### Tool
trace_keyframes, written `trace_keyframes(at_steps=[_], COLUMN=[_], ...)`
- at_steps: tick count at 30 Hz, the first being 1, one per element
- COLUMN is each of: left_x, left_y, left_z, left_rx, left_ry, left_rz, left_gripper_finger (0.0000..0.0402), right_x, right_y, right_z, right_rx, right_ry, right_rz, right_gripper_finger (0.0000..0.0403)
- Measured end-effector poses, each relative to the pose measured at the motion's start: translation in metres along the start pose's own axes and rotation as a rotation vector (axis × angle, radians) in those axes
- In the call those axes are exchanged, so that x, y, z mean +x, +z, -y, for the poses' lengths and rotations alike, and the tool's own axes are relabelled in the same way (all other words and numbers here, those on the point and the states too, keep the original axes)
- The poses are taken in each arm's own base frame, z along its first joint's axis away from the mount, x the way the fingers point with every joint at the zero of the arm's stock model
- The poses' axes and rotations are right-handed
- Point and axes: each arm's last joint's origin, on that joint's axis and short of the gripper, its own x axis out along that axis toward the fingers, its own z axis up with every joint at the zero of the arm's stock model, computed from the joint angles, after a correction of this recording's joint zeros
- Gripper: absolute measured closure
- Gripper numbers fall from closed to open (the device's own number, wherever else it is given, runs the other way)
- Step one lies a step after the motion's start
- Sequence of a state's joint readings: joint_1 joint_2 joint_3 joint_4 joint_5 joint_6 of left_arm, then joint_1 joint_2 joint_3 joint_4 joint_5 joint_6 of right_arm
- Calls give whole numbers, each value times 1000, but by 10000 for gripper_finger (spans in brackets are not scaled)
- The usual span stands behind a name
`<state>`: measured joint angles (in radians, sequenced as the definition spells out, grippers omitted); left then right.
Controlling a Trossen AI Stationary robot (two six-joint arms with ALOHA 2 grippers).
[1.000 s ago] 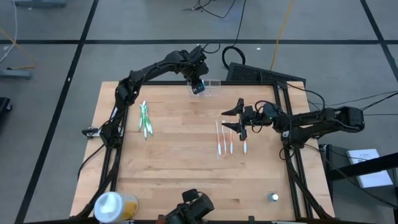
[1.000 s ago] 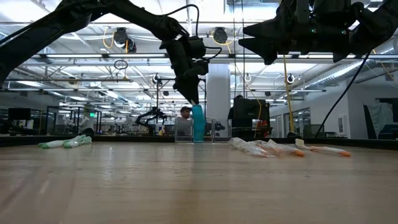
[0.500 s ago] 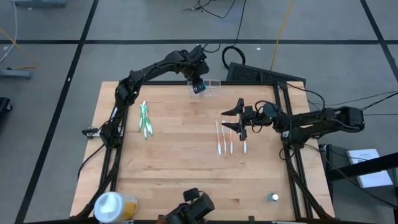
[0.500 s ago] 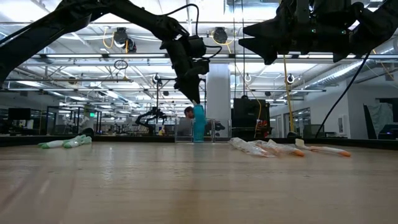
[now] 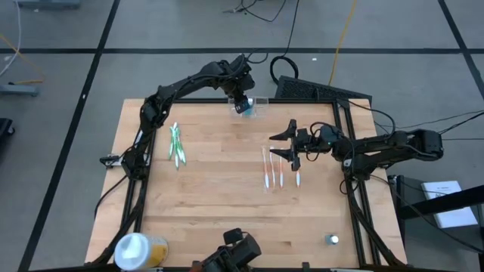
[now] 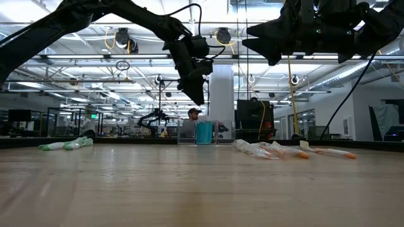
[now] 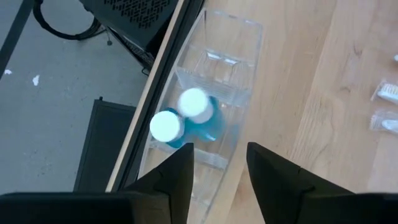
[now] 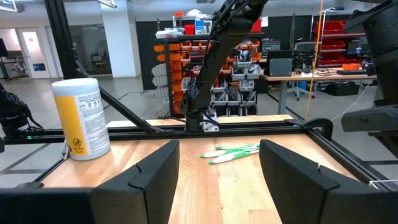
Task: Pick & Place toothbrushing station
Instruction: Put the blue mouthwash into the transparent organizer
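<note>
At the near left corner of the tabletop [image 5: 204,196] stands a round white-and-yellow tub [image 5: 136,250], well apart from everything else. Farther back on the left side lie green toothbrushes [image 5: 175,145], side by side in a small bunch.

The left gripper [image 5: 240,92] hangs over the far edge of the tabletop, directly above the toothbrushing station [image 5: 255,106] — a small clear holder sitting right at that edge, beside a dark frame rail. Its fingers [image 7: 180,174] are apart and empty. In the left wrist view two blue bottles with white caps stand inside the holder, free of the fingers.

Right of centre lie white toothbrushes [image 5: 274,170] in a loose row. The right gripper [image 5: 287,145] hovers just beside them — fingers [image 8: 158,171] spread wide, holding nothing. A small round object [image 5: 333,239] rests near the near right corner.
</note>
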<state>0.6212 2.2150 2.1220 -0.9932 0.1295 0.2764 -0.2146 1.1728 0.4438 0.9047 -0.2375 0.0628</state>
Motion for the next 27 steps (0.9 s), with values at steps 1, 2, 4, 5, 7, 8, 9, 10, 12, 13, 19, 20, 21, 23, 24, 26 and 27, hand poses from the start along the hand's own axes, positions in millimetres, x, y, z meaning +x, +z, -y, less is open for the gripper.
trace_keyframes(at_steps=[1,2,4,5,7,8,9,10,12,13,19,20,21,23,24,26,27], left_x=[0,0,0,0,0,0,0,-1,-3,-3,-24,-28,-30,-30,-29,-28,-29], left_y=[0,0,0,0,1,1,1,1,2,2,7,9,12,15,16,19,21], left_z=[0,0,0,0,1,2,2,3,4,5,10,10,10,9,9,10,11], left_rx=[-1,-1,0,1,2,2,3,4,4,5,29,38,41,44,46,55,63], left_ry=[0,0,0,0,0,-1,-1,-2,-1,-2,9,16,24,37,32,-20,-61], left_rz=[0,1,2,3,3,3,4,5,9,12,64,91,113,143,157,194,229], left_gripper_finger=[245,245,245,245,245,245,245,245,245,245,245,245,245,245,245,245,245], right_x=[0,0,0,0,0,0,0,0,0,0,0,0,0,0,0,0,0], right_y=[0,0,0,0,0,0,0,0,0,0,-2,-2,-2,-2,-2,-3,-4], right_z=[0,0,0,0,0,0,0,0,0,0,0,0,0,0,0,0,0], right_rx=[0,0,0,0,0,0,0,0,0,1,6,5,5,5,5,8,10], right_ry=[0,0,0,0,0,0,0,0,0,0,-1,-1,-1,-2,-1,-2,-3], right_rz=[0,0,0,0,0,0,0,0,-1,-4,-23,-22,-20,-19,-22,-33,-41], right_gripper_finger=[189,188,188,188,190,190,190,190,189,188,190,190,190,190,190,191,192])
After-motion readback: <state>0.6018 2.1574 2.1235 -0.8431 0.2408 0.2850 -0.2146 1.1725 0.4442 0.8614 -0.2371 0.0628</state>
